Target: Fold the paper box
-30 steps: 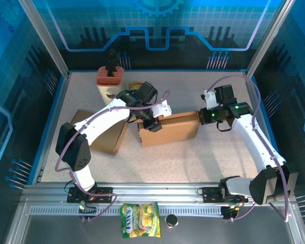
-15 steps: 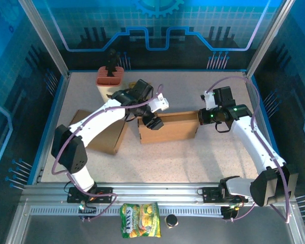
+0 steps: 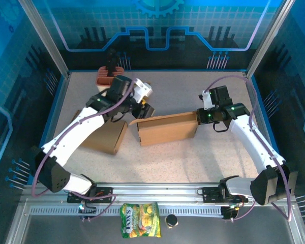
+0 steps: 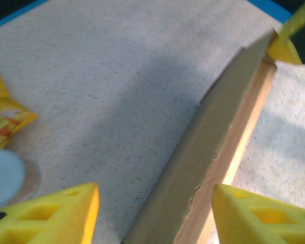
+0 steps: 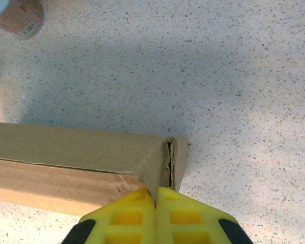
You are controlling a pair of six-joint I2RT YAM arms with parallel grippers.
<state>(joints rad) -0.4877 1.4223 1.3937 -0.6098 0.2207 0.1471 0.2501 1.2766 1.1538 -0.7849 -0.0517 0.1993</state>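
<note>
Top external: left arm [image 3: 86, 124] stretched forward, left claw [image 3: 147, 110] released; right claw [image 3: 199, 117] clenched on paper box [image 3: 168, 130] end.

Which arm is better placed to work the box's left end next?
Left. The open left gripper hangs over the left end of the paper box, a wall between its fingers in the wrist view. The right gripper is shut on the opposite end, steadying it.

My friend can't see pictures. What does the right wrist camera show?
The yellow right gripper is pinched shut on the end corner of a brown paper box lying on a speckled table. A small labelled container sits at the top left edge.
</note>
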